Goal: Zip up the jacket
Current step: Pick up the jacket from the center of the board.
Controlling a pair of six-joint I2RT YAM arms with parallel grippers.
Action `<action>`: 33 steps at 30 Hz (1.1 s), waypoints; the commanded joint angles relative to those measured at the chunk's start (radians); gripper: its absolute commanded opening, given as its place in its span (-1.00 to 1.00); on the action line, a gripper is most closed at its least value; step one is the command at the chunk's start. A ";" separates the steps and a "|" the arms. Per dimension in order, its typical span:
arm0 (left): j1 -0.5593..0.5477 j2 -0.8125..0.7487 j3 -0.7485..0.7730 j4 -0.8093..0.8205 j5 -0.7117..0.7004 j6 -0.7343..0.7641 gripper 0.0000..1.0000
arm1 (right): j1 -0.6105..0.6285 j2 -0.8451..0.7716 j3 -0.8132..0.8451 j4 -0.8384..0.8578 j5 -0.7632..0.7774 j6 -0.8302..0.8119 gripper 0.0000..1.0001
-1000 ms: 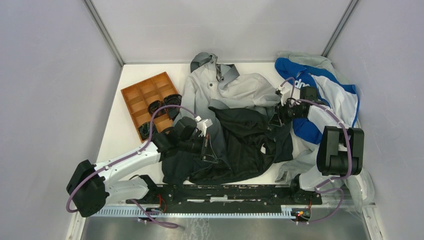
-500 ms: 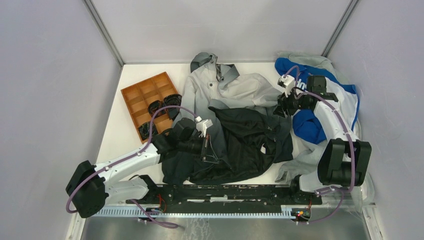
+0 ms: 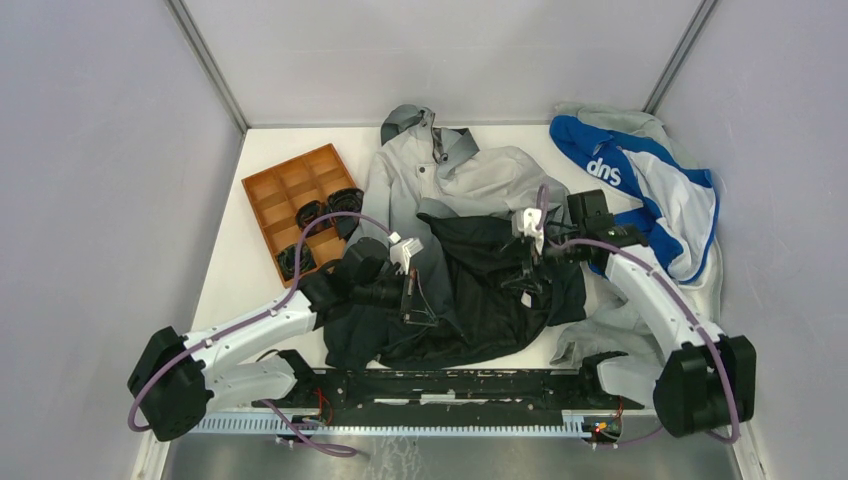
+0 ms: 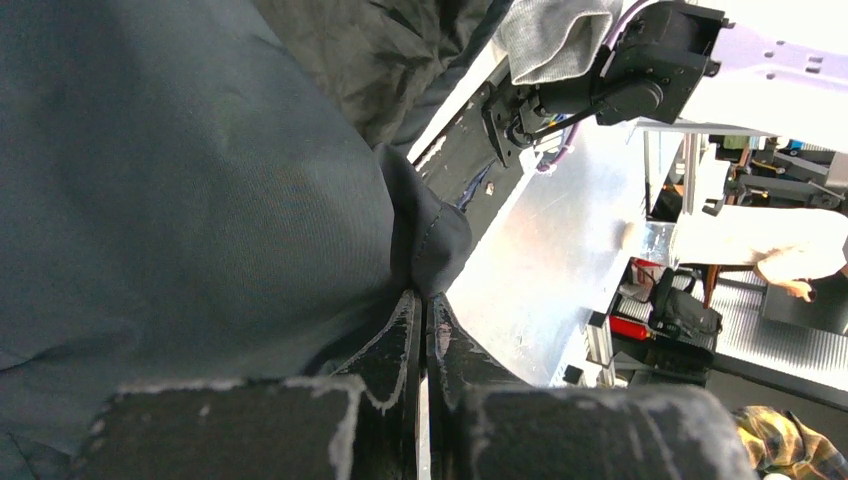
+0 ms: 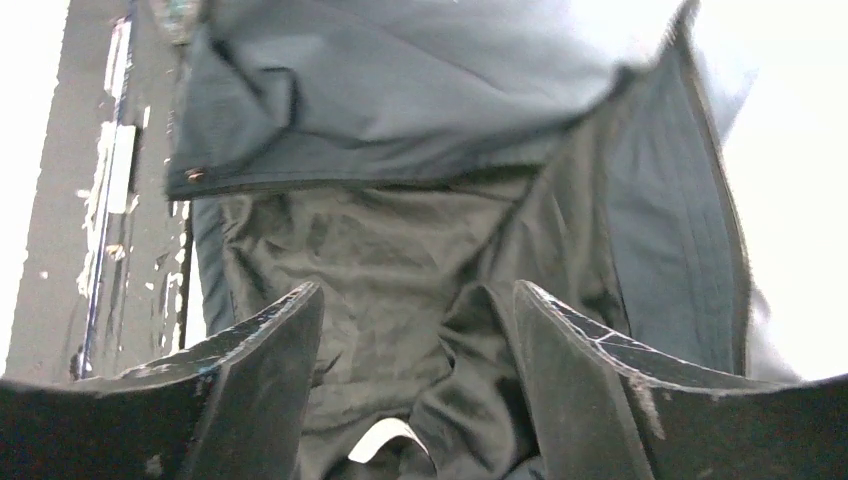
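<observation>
The jacket (image 3: pixel 470 230) lies spread across the middle of the white worktop (image 3: pixel 225 275). Its pale grey hood and collar point toward the far wall, and its dark hem is bunched up near the arms' bases. The front lies open, with the black lining showing in crumpled folds.

The left claw (image 3: pixel 412 298) sits at the inner edge of the jacket's left-hand front panel. In the left wrist view its fingers (image 4: pixel 400 335) are pressed together, pinching a fold of the charcoal cloth at their tips.

The right claw (image 3: pixel 527 272) is over the right side of the dark lining with its jaws spread wide. In the right wrist view (image 5: pixel 415 300) both fingers frame wrinkled dark fabric, and nothing is caught between them. I cannot tell whether the tips touch the cloth.

To the left of the jacket, an orange tray (image 3: pixel 283 180) with compartments holds a few round black parts (image 3: pixel 345 200). A blue-and-white garment (image 3: pixel 650 190) lies in the far right corner, just beside the jacket's right sleeve.
</observation>
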 commanded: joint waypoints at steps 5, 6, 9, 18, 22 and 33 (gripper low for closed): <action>-0.001 -0.018 0.012 0.057 -0.008 -0.050 -0.96 | 0.262 -0.108 -0.091 0.064 -0.031 -0.158 0.53; -0.001 -0.018 0.011 0.057 -0.010 -0.055 -0.96 | 0.315 -0.130 -0.121 0.124 0.009 -0.098 0.53; -0.001 -0.019 0.015 0.057 -0.012 -0.062 -0.96 | 0.452 -0.197 -0.220 0.370 0.153 0.116 0.54; -0.002 -0.024 0.038 0.042 -0.032 -0.060 -0.96 | 0.706 -0.226 -0.366 0.690 0.496 0.488 0.35; -0.001 -0.026 0.053 0.034 -0.041 -0.057 -0.96 | 0.748 -0.222 -0.398 0.727 0.571 0.541 0.24; 0.000 -0.061 0.022 0.040 -0.046 -0.085 -0.96 | 0.748 -0.225 -0.378 0.743 0.723 0.526 -0.94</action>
